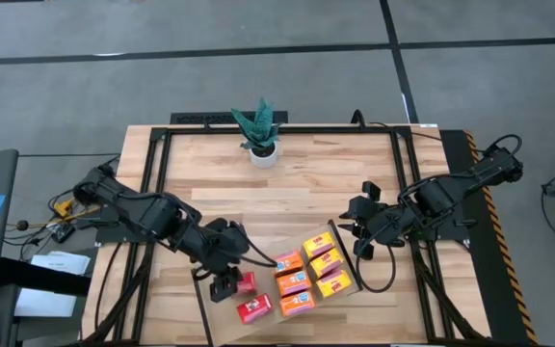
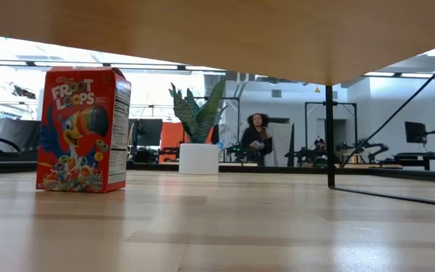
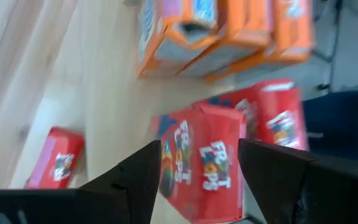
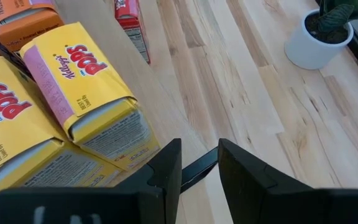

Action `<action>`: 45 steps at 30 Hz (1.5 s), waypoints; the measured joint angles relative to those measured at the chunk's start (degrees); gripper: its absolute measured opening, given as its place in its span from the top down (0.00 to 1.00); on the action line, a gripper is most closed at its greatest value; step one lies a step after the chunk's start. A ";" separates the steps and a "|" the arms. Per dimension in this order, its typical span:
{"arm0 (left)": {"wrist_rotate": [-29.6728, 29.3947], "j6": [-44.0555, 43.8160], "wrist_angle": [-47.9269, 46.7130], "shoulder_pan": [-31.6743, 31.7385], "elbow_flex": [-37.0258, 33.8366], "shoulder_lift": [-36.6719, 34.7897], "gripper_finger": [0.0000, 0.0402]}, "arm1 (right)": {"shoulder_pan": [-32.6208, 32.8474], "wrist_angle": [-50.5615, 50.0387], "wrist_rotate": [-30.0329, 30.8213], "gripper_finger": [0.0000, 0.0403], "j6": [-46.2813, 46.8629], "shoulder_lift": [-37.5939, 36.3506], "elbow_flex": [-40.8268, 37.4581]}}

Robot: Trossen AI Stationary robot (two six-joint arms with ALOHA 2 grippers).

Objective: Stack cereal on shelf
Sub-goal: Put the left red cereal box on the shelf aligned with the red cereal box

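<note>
The shelf [image 1: 222, 330] is a light-wood board raised on thin black rails at the table's near middle. On it lie cereal boxes in rows: yellow [image 1: 327, 263], orange [image 1: 294, 282] and red [image 1: 253, 308]. My left gripper [image 1: 225, 282] hovers open over the shelf's left part, slanting down. In the left wrist view its fingers stand on either side of a red box [image 3: 201, 165] without touching it. My right gripper [image 1: 362, 239] waits open beside the shelf's right end, near the yellow boxes [image 4: 79, 81]. Another red box [image 2: 83, 128] stands upright on the tabletop.
A plant in a white pot [image 1: 263, 145] stands at the table's far middle. Black frame bars [image 1: 157, 164] run along the table's left and right sides. The shelf's black leg [image 2: 329, 136] stands on the tabletop. A person [image 2: 257, 137] sits in the room beyond.
</note>
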 joint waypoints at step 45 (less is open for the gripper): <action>-7.90 -13.13 -4.39 -13.00 -1.76 4.75 1.00 | 0.07 0.05 -0.02 0.68 0.10 0.02 0.00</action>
